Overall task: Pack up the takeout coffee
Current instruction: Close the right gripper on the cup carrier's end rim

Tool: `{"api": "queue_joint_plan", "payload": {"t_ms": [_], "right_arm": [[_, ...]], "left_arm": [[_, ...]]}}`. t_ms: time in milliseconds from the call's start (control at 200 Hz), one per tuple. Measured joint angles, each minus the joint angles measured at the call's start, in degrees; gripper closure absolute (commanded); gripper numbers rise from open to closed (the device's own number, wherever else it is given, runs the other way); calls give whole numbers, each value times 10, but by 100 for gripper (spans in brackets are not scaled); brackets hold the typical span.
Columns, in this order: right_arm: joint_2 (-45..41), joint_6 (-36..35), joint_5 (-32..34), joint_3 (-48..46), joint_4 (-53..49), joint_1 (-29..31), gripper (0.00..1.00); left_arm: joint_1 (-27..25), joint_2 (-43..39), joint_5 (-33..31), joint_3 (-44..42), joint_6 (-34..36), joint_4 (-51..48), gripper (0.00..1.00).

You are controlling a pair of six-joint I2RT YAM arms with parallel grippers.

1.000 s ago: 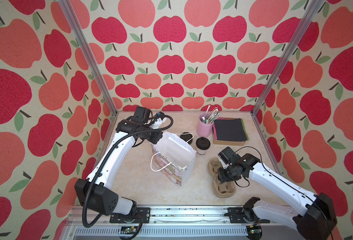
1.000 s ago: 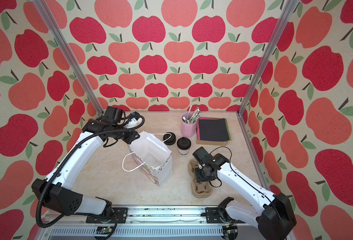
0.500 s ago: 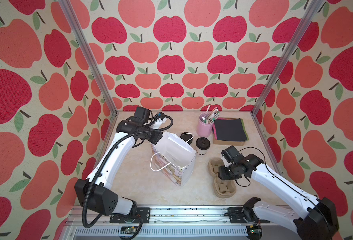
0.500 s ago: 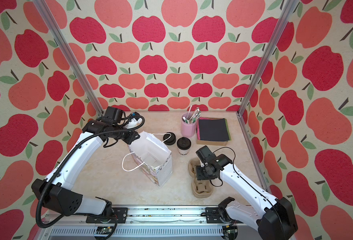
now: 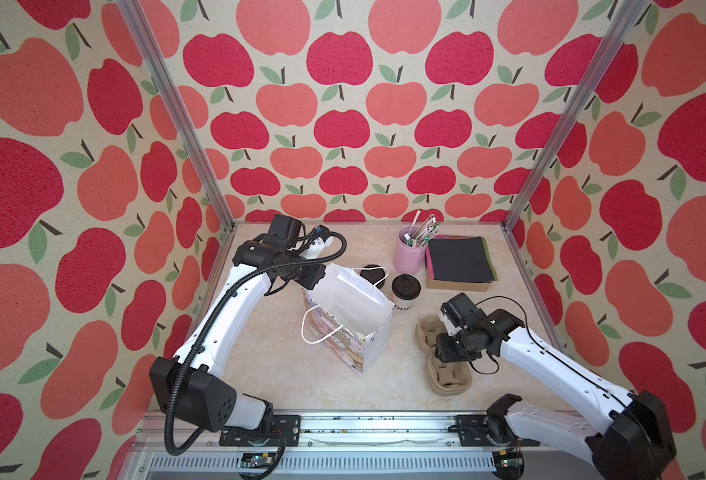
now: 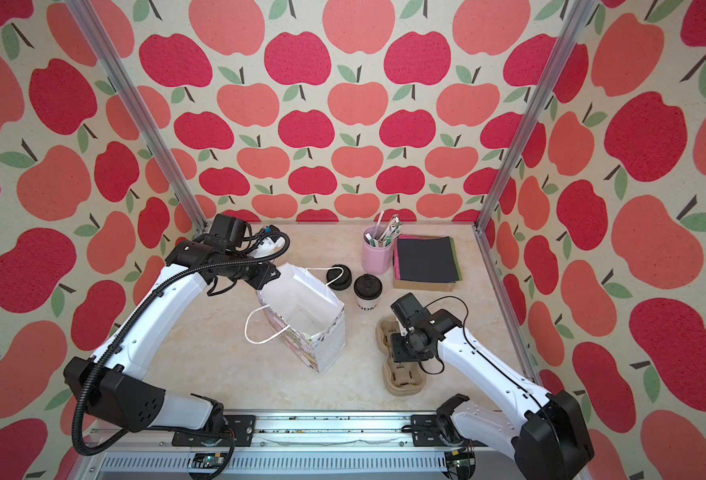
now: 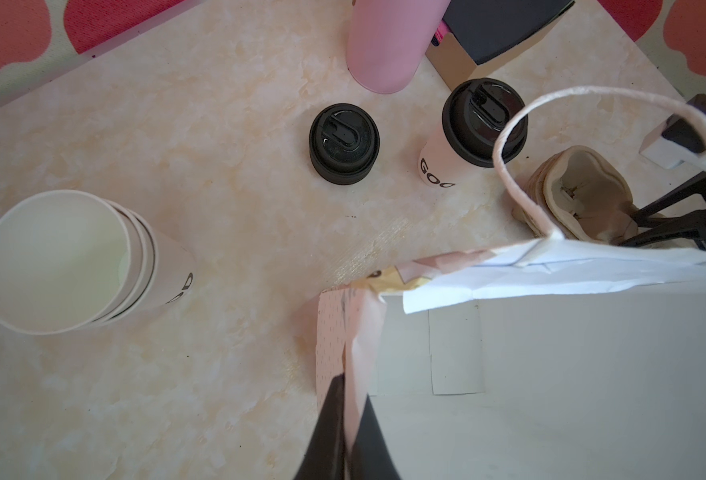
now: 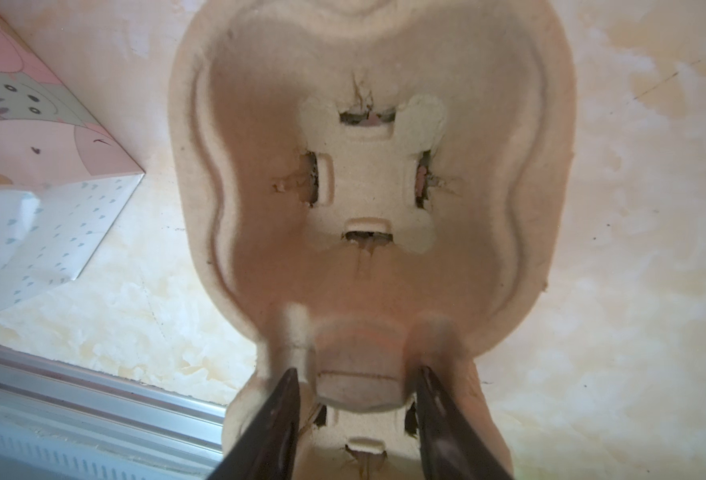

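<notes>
left gripper [image 7: 349, 399] pinched shut on paper bag [image 5: 345, 297] rim. right gripper [image 8: 355, 374] straddles pulp carrier [image 8: 364, 174] ridge near bag, clamp unclear. Lidded coffee cup [image 5: 405, 289] upright just beside bag. Risks: soft ridge slips or tears on lift; swing toward bag clips cup.

Bag [image 5: 343, 299] mouth open, loose lid [image 5: 370, 270] beside cup [image 5: 405, 287]

White arms [image 5: 226, 328] with black joints; ribbed black cable [image 5: 167, 428] on left.

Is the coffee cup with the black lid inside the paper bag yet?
No, the coffee cup stands on the table beside the open paper bag.
</notes>
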Motion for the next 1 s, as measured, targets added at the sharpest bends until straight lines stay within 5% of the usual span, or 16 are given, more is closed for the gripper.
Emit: {"api": "queue_joint_plan", "payload": {"t_ms": [440,1000], "right_arm": [[17,-4,11,0,23,-3,51],[20,-6,7,0,32,-3,63]], "left_arm": [[0,0,2,-4,0,3,92],[-2,0,2,-8,0,9,91]]}}
